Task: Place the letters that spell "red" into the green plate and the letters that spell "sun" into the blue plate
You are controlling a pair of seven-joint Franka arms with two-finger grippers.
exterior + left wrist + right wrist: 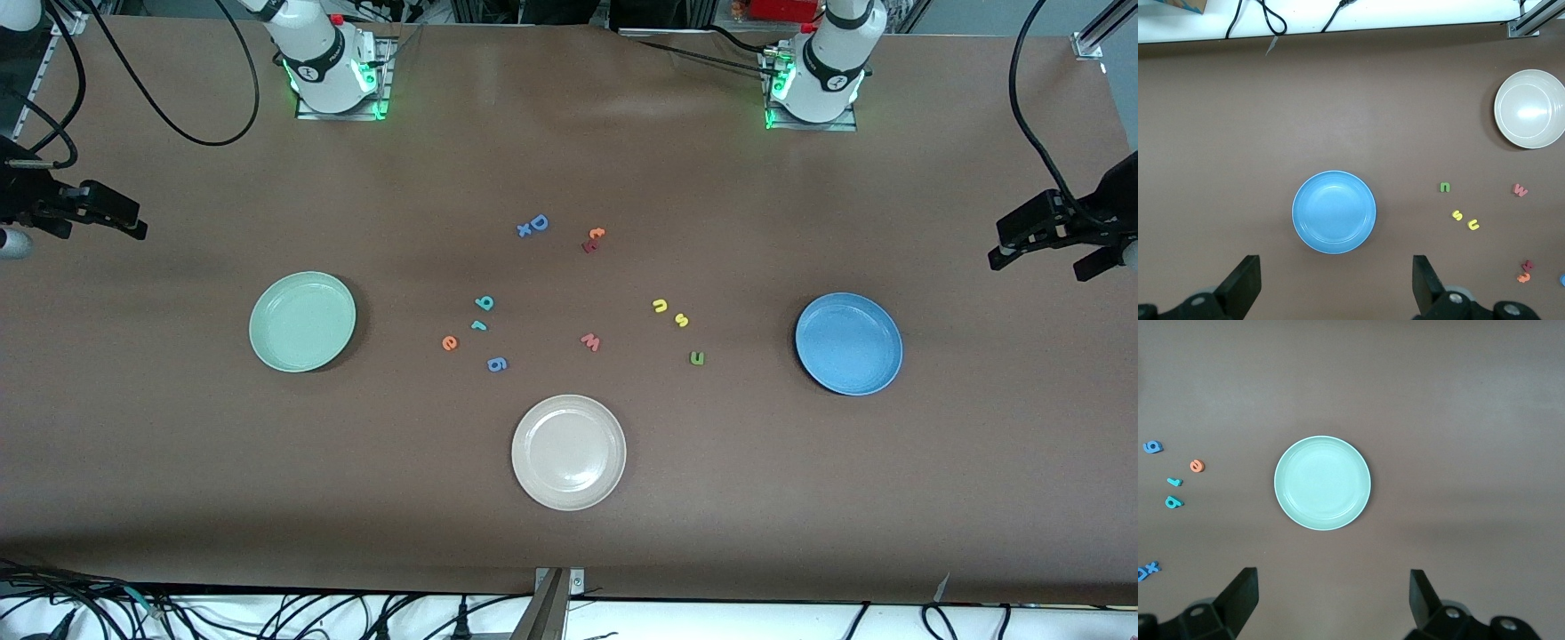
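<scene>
Lying loose on the tabletop (pixel 178 462), all the letters await sorting, green plate (pixel 302 321) and blue plate (pixel 848 343) empty, while left gripper (pixel 1045 253) and right gripper (pixel 120 218) wait at the tabletop's ends, fingers wide open, holding nothing.

The front view looks down from high across the table (pixel 569 551), facing both arm bases along its upper edge and taking in the whole surface. The left wrist view hangs well above the table looking straight down, centred on the blue plate (pixel 1334 212), with the left tool (pixel 1336 287) at its edge; it shares that plate (pixel 848 343) and the cream plate (pixel 1529 109) with the front view. The right wrist view looks down likewise on the green plate (pixel 1322 483), also seen from the front (pixel 302 321).
</scene>
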